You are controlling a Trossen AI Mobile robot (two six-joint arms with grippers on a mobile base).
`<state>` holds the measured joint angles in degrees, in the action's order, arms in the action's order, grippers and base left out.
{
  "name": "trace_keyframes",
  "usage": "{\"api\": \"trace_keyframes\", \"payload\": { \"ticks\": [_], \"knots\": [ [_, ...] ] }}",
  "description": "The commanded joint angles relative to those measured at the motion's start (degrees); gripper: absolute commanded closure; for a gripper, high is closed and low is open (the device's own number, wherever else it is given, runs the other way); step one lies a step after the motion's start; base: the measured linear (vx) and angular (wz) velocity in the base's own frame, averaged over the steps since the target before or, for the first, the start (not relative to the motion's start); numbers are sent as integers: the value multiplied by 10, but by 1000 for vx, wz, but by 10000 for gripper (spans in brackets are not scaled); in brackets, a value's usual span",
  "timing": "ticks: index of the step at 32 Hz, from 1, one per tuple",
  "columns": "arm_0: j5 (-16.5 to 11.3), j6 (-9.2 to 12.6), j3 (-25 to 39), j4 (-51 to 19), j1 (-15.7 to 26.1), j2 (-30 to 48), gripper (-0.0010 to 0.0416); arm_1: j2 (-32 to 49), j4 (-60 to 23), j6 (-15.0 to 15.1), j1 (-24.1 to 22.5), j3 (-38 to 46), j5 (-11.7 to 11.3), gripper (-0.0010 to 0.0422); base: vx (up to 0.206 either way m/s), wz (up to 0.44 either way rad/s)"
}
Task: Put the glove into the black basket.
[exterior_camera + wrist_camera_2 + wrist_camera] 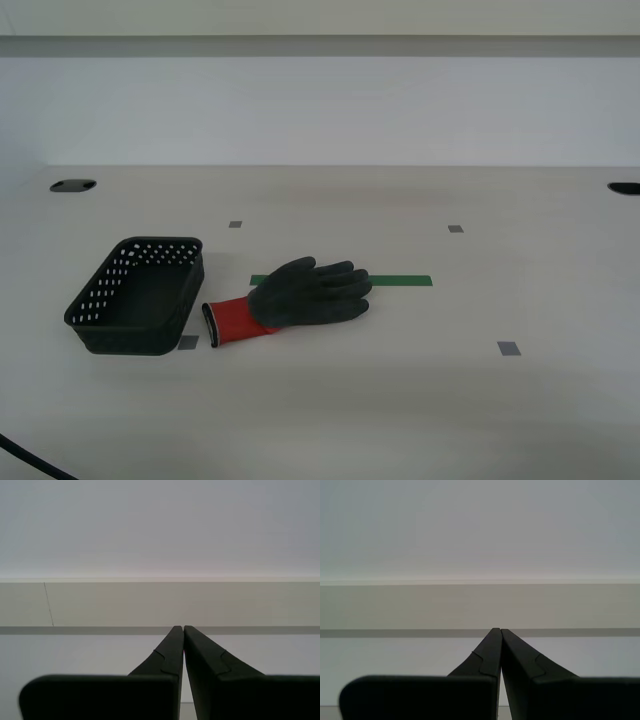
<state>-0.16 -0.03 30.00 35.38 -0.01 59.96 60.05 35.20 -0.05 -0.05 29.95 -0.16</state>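
Observation:
The glove (300,298) lies flat on the table in the exterior view, dark fingers toward that view's right, red cuff (232,320) toward the basket. The black basket (138,295) stands just to the glove's left, with nothing showing inside it. No arm or gripper shows in the exterior view. My first gripper (496,630) is shut and empty, facing a blank wall. My second gripper (180,627) is also shut and empty, facing the same kind of wall. Neither wrist view shows the glove or the basket.
A green tape strip (400,281) lies behind the glove. Small grey squares (509,348) mark the table. Two dark holes (72,185) sit at the table's far corners. A black cable (30,460) crosses the near left corner.

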Motion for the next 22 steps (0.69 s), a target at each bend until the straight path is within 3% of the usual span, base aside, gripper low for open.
{"api": "trace_keyframes", "payload": {
  "ticks": [1, 10, 16, 22],
  "knots": [
    [0, 0, 0, 1, 1, 0, 405, 0, 2, 0, 0, 0, 0, 412, 0, 0],
    [0, 0, 0, 1, 0, 0, 405, 0, 2, -3, 0, 0, 0, 412, 0, 0],
    [0, 0, 0, 1, 1, 0, 405, 0, 0, -30, 0, 0, 3, 412, 0, 0],
    [0, 0, 0, 1, 0, 0, 405, 0, -14, -42, 0, 2, 56, 412, 0, 0]
  ]
}}
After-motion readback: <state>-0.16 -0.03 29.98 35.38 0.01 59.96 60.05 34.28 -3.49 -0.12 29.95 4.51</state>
